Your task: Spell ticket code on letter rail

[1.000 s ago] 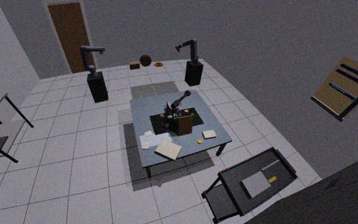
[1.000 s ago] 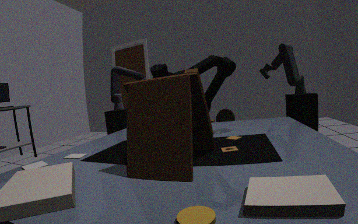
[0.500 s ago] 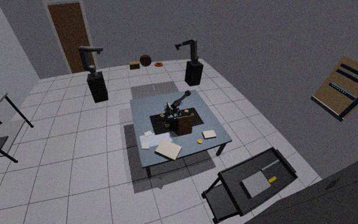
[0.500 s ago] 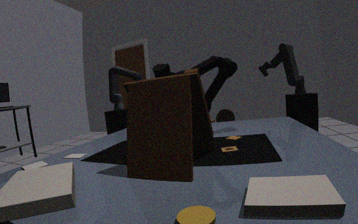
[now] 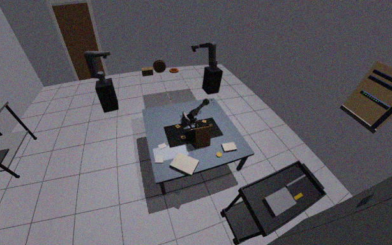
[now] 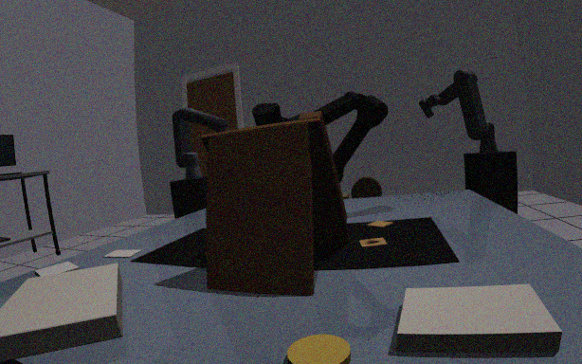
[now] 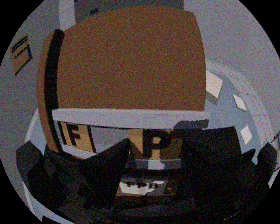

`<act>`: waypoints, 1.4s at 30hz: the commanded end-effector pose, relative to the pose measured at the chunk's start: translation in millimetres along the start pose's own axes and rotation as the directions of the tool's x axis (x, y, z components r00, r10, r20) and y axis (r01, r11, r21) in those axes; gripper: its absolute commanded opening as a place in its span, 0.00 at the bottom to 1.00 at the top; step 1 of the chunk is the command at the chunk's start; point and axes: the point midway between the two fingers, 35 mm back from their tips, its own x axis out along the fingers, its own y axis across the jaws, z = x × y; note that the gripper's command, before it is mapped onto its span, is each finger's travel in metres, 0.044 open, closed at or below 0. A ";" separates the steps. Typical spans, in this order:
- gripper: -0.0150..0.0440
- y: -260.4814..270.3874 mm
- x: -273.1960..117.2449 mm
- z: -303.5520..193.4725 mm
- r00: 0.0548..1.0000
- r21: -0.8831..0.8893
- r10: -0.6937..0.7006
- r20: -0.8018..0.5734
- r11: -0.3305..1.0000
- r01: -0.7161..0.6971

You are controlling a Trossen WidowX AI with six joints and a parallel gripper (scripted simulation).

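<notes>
The brown board (image 5: 203, 138) (image 6: 259, 209) (image 7: 131, 60) stands upright on the table, seen from behind in the exterior view. Its pale rail (image 7: 126, 118) runs across the wrist view. An F tile (image 7: 77, 136) is at the rail's left end, beside the dark upright strip. My gripper (image 5: 191, 125) (image 7: 156, 143) is shut on a P tile (image 7: 162, 143) at the rail, with a gap between P and F. How deep P sits is unclear. The ticket (image 7: 141, 186) below shows F, P and a blurred third letter. Loose tiles (image 5: 177, 126) (image 5: 183, 137) (image 5: 204, 121) (image 6: 380, 224) (image 6: 372, 242) lie flat.
A dark mat (image 5: 216, 131) (image 6: 409, 256) lies under the loose tiles. Near the table's front edge are a large pale block (image 5: 184, 163) (image 6: 63, 303), a smaller pale block (image 5: 229, 147) (image 6: 470, 308) and a yellow disc (image 5: 219, 154) (image 6: 318, 350).
</notes>
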 end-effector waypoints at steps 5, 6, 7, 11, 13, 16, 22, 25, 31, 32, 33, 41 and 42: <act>0.25 4.3 0.0 0.3 1.000 0.004 -0.003 0.002 1.000 0.003; 0.25 4.8 0.0 0.3 1.000 0.004 -0.003 0.002 1.000 0.003; 0.25 5.4 0.0 0.3 1.000 0.004 -0.003 0.002 1.000 0.003; 0.25 7.6 0.0 0.3 1.000 0.004 -0.003 0.002 1.000 0.003; 0.25 8.8 0.0 0.3 1.000 0.005 -0.003 0.002 1.000 0.003; 0.25 10.4 0.0 0.3 1.000 0.005 -0.003 0.001 1.000 0.003; 0.25 13.8 0.0 0.2 1.000 0.005 -0.003 0.001 1.000 0.003; 0.25 15.5 0.1 0.1 1.000 0.005 -0.003 0.001 1.000 0.003; 0.25 18.8 0.1 0.0 1.000 0.005 -0.003 0.001 1.000 0.003; 0.25 19.4 0.1 0.0 1.000 0.005 -0.003 0.001 1.000 0.003; 0.25 19.9 0.1 0.0 1.000 0.005 -0.003 0.001 1.000 0.003; 0.25 24.4 0.1 -0.2 1.000 0.005 -0.003 0.001 1.000 0.003; 0.25 25.0 0.1 -0.3 1.000 0.006 -0.003 0.001 1.000 0.003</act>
